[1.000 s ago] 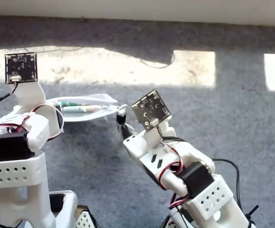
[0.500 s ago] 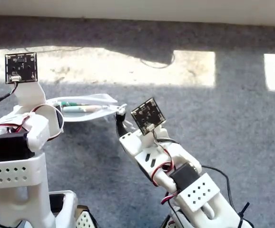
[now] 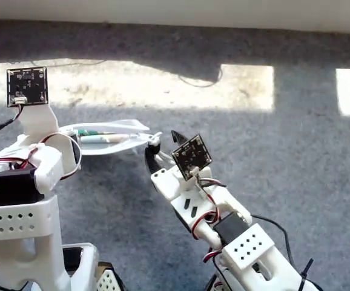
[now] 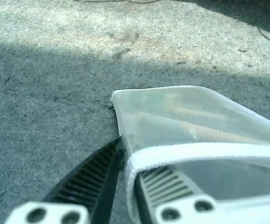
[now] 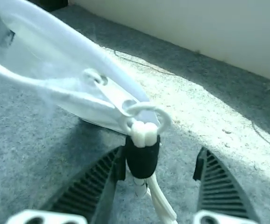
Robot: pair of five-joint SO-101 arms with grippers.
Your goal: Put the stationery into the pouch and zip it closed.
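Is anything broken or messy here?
Nothing is broken or spilled. The pouch gapes open with pens inside, and the left gripper pinches one edge. The odd bit is the zipper pull: it hangs loose in the open right gripper, and nothing grips it.

Pouch (image 3: 111, 136): translucent white mesh with a white zip band, held lengthwise above the grey carpeted surface (image 3: 284, 151). Two pens (image 3: 105, 139) showed through its wall, side by side. Zip pull (image 5: 142, 156) at one end: ring, white cord, black bead.
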